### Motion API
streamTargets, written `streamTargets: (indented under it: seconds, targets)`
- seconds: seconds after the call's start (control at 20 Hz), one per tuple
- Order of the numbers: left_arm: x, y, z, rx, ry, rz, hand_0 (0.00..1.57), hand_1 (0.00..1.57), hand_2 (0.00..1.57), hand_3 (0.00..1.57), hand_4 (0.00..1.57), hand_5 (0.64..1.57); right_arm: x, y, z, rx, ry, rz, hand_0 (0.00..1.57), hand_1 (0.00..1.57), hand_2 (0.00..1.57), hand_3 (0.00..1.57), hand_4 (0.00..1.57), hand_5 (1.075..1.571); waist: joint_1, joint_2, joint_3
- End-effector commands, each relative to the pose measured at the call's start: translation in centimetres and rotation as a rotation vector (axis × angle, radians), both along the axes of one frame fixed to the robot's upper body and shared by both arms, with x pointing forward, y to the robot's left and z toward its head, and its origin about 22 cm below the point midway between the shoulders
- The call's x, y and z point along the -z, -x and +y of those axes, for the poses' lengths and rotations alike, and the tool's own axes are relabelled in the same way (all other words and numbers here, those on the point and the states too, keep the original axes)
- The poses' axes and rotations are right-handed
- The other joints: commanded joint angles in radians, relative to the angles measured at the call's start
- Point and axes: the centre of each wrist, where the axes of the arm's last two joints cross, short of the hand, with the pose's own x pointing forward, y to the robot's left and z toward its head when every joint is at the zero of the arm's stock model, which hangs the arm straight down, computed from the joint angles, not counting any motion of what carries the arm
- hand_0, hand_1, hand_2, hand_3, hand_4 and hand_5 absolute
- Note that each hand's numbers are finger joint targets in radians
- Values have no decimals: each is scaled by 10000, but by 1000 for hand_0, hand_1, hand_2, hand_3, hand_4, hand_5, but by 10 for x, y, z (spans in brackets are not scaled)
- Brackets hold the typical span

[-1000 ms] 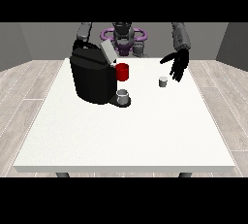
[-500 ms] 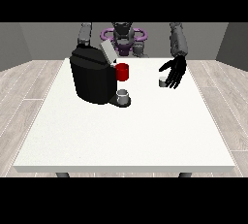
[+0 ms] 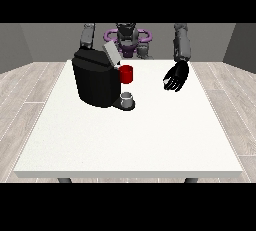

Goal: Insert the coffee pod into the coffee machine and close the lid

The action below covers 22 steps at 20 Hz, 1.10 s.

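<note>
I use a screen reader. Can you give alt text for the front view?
A black coffee machine with its lid raised stands on a white table, a small cup under its spout. The hand at the view's right hovers beside it.

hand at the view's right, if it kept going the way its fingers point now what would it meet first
The hand at the view's right has its fingers pointing down and slightly toward the view's left, so it would probably meet the small white cup on the table first. It sits right under the fingers, though depth is hard to judge.
</note>
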Motion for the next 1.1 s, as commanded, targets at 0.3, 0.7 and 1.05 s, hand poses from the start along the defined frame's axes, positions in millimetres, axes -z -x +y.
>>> streamTargets:
  seconds: [0.3, 0.7, 1.05]
  targets:
    - [8, -9, -3, 223, -1992, 1350, 789, 789, 960, 845, 392, 1571, 15, -1, -3, 246, -296, 460, 0, 0, 0, 0, 0, 1571, -124, -222, -3]
    - [14, -18, -17, 667, -1536, 1024, 1149, 1149, 1257, 1162, 466, 1571, 21, -2, -1, 862, 629, 605, 0, 0, 0, 0, 0, 1571, 133, -298, -5]
    - [-6, -35, -38, 1224, 390, 916, 1449, 1449, 1434, 1357, 517, 1571, 27, -2, -13, 891, 859, 896, 0, 0, 0, 0, 0, 1571, 70, -759, -5]
